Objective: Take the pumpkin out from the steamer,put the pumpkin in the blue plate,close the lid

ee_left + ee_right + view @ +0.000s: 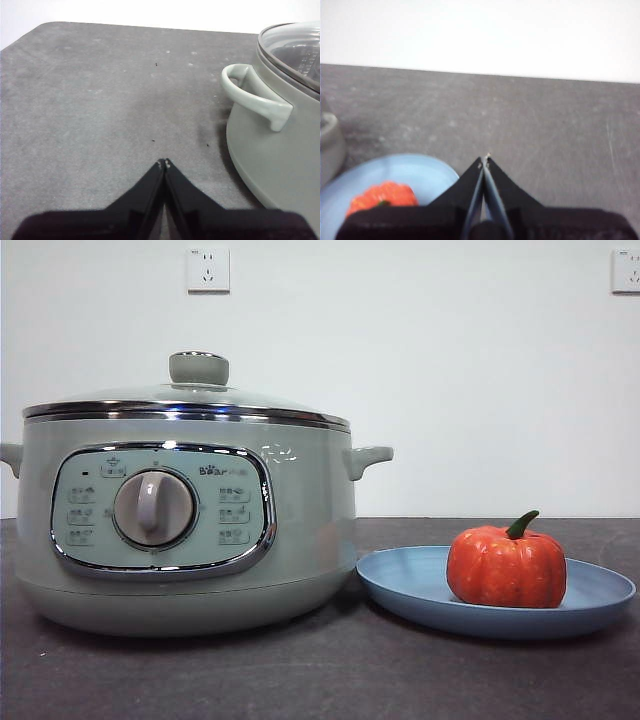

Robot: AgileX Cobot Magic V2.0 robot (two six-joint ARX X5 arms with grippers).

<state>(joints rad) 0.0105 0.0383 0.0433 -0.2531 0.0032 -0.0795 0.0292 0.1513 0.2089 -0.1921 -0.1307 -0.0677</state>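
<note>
Looking at progress: every step of the task is judged done, with nothing visibly left to do.
Pumpkin: the pumpkin (507,567) is seen sitting upright on the blue plate (400,585), stem up, and nothing is gripping it.
Plate: it is placed on the dark table (300,680) just beside the steamer (310,530), on the side of its far handle (whether rim and pot touch cannot be told).
Lid: the lid (198,368) is seated on the steamer, its chrome rim level all round as far as can be seen.
Left gripper: the left gripper (164,162) is held above bare table near the steamer's side handle (252,97), jaws pressed together, nothing between them.
Right gripper: the right gripper (485,159) is held near the plate, jaws closed tip to tip and empty; the pumpkin is glimpsed beside it.
Hidden: neither arm is shown in the front view; the steamer's inside is hardly made out through the glass, so emptiness is assumed, not seen.
Cut off: the steamer's near handle is clipped by the front view's edge, and the right wrist view is blurred.
</note>
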